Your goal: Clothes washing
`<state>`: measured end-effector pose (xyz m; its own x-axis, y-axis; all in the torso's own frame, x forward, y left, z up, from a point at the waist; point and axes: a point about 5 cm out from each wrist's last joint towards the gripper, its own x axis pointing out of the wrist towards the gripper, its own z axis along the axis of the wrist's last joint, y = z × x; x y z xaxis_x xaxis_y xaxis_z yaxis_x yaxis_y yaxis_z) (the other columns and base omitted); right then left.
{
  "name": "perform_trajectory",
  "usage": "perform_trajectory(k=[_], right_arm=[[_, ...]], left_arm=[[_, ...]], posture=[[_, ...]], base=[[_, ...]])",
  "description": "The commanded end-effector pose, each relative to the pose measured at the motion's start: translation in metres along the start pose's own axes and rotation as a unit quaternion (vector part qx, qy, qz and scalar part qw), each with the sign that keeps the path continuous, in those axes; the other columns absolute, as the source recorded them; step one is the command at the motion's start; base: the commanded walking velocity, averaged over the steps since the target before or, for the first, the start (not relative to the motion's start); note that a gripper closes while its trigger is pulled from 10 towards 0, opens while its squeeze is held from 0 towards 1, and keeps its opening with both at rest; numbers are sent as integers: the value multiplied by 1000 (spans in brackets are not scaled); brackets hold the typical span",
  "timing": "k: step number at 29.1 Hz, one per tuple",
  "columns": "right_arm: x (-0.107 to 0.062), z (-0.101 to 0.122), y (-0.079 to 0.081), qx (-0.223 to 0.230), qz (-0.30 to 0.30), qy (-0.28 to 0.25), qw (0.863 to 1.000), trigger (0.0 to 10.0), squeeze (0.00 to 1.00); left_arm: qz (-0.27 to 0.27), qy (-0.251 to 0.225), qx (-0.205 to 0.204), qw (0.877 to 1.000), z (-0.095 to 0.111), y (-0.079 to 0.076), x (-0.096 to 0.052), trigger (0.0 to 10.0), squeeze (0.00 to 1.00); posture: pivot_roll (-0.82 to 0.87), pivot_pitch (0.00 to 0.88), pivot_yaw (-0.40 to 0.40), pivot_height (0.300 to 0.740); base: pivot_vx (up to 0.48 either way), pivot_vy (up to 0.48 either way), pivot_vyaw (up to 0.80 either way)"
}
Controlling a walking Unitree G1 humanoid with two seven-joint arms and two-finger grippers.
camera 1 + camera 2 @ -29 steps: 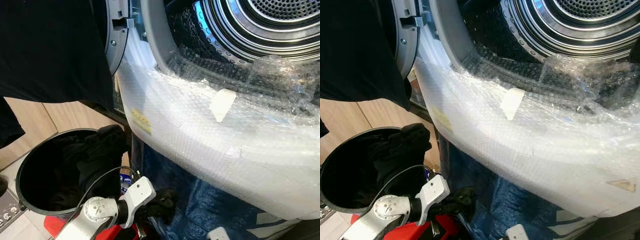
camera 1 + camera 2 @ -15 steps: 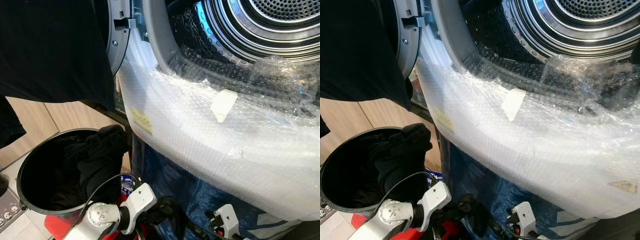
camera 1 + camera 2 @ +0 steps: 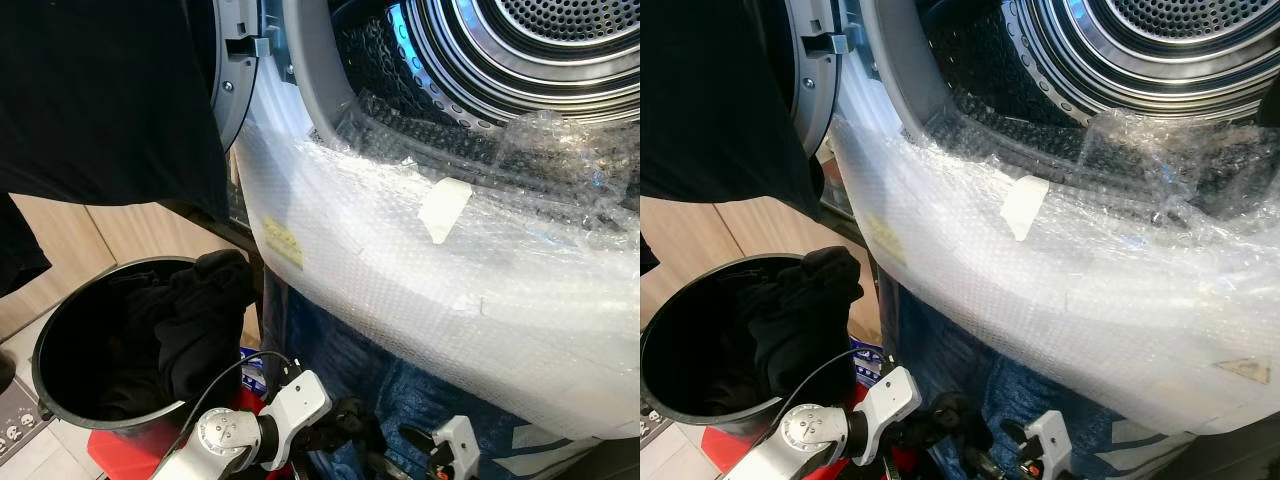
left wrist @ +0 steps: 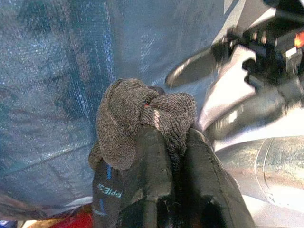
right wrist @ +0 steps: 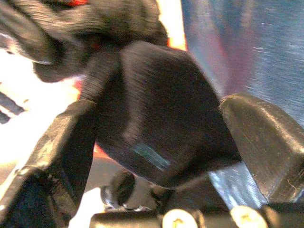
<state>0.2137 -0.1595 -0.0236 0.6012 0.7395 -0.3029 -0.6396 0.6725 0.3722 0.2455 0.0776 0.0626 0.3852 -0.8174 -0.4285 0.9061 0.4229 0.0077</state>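
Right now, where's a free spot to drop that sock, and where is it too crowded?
Free: the open drum above the bubble wrap on the washer front, and the bucket's left half beside the dark clothes. Crowded: low by the blue cover, where the left pincer grips the sock next to the open right pincer.
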Motion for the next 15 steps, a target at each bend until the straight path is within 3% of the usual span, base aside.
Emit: perform_trajectory(k=[1,5,7,10,11,15], right_arm=[[-1,-1,4,-5,16,7,1000,10000,1000],[-1,-3,6,-16,30,22,999,10000,1000],[-4,-10,8,-32,44,59,997,10000,1000],[-3,-11,6,-40,27,67,997,10000,1000],[-1,-11,5,-43,17,70,996,10000,0],[7,-5,3,-48,-10,60,997,10000,0]], left_arm=[[-8,1,16,1000,2,-5,2,0,0],[-8,-4,19,1000,3,-6,4,0,0],[-9,-3,19,1000,2,-8,5,0,0],[-10,-4,18,1000,2,-9,6,0,0],[-10,-5,17,1000,3,-9,6,0,0],[-8,-9,13,1000,5,-9,7,0,0]], posture=[[59,82,-39,740],[61,82,-40,740],[61,80,-41,740],[64,83,-43,740],[68,91,-46,740],[68,99,-46,740]], base=[[0,0,0],[0,0,0],[0,0,0],[0,0,0],[0,0,0],[0,0,0]])
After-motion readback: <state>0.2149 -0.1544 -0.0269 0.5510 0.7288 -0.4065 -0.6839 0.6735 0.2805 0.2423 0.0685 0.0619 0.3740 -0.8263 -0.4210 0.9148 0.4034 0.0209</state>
